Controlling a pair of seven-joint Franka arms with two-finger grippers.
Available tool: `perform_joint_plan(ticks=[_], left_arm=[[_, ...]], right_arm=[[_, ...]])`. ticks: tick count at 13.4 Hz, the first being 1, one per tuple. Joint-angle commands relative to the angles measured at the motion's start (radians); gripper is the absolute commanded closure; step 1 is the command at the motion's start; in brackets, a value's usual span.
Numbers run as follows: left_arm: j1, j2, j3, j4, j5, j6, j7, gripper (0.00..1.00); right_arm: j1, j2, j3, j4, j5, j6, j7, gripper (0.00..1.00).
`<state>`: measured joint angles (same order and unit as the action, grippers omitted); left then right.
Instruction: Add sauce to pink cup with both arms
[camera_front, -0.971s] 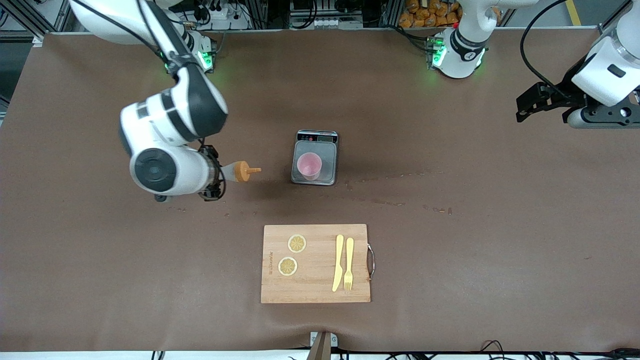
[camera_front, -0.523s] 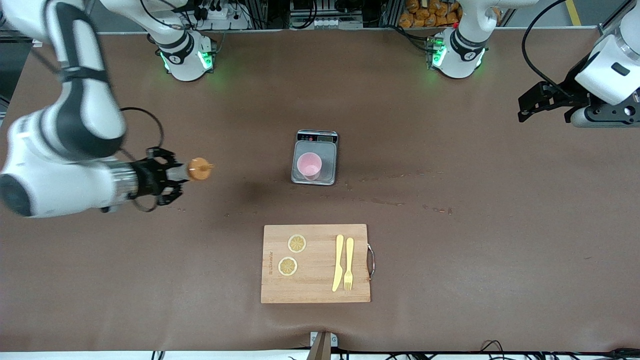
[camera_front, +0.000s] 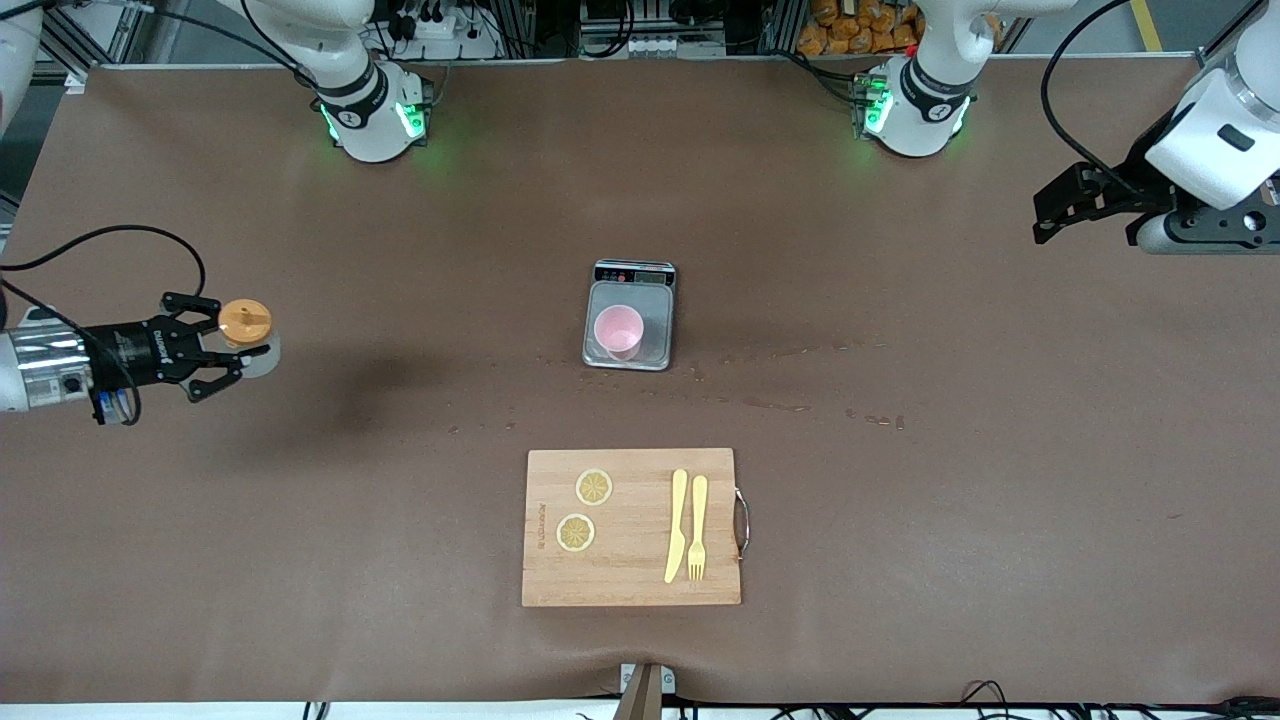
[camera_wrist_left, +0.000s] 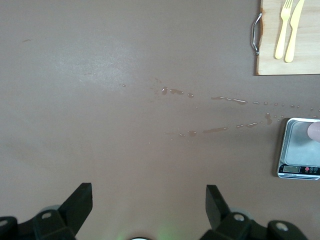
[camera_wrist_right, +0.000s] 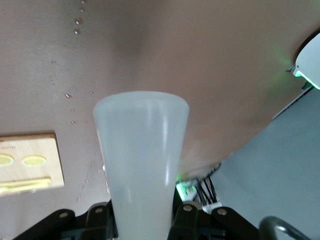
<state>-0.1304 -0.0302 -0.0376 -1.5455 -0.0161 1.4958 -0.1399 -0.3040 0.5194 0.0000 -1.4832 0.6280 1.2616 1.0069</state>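
Toward the right arm's end of the table, the frosted white squeeze bottle with an orange cap (camera_front: 245, 335) was held clamped in the right gripper (camera_front: 205, 352), roughly upright. The pale pink translucent tumbler (camera_front: 618, 331) stood well apart on the grey scale (camera_front: 630, 355) at mid-table, bare cloth between. The left gripper (camera_front: 1062, 205) waited wide open and empty, over the left arm's end.

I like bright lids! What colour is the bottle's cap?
Orange cap on the sauce bottle, best seen in the front view.
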Motion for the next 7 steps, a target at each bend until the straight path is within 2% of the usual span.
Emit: perform_joint_plan(ticks=[1,7], left_arm=[[0.002,-0.014,-0.002,-0.001,-0.007,-0.005,0.013,0.00],[-0.008,-0.014,-0.007,0.001,-0.015,-0.003,0.014,0.00]], right_arm=[[-0.145,0.123,0.021,0.003,0.105,-0.073,-0.160,0.73],[-0.228,0.318,0.021,0.003,0.121,-0.062,-0.401,0.73]])
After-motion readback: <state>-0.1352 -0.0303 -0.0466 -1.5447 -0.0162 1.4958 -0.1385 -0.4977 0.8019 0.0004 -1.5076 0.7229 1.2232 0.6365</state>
